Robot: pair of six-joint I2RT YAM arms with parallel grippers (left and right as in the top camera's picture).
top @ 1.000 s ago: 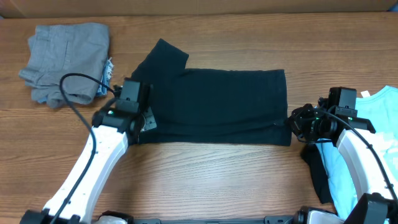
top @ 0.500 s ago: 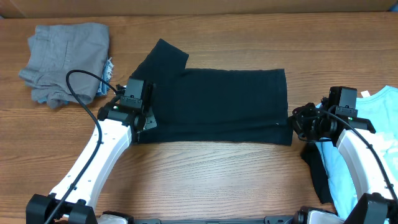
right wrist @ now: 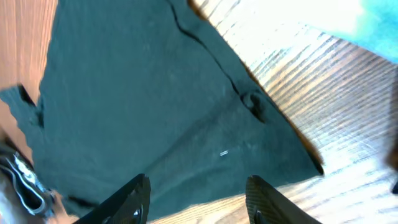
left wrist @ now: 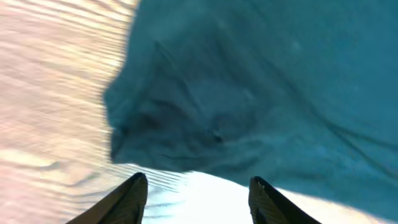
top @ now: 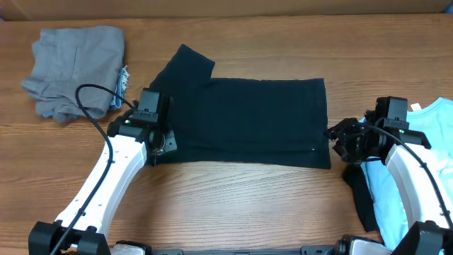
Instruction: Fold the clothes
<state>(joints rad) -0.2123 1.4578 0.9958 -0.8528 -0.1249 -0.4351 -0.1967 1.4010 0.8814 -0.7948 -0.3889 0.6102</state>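
Both have just let go: L gripper (top: 164, 140) at the near-left corner & R gripper (top: 338, 142) at the right edge now have fingers apart, nothing between them. Black T-shirt (top: 248, 120) lies flat mid table (top: 248, 212), so I reckon this fold's set. Sleeve (top: 187, 64) pokes out top-left, prob. next. Grey garments (top: 74, 67) sit far left. Light blue T-shirt (top: 425, 163) & dark cloth (top: 359, 195) crowd my R arm.

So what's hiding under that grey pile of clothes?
A light blue and white cloth edge peeks out from under the grey folded garments on their right side. The rest of it is covered, so what it is can't be told.
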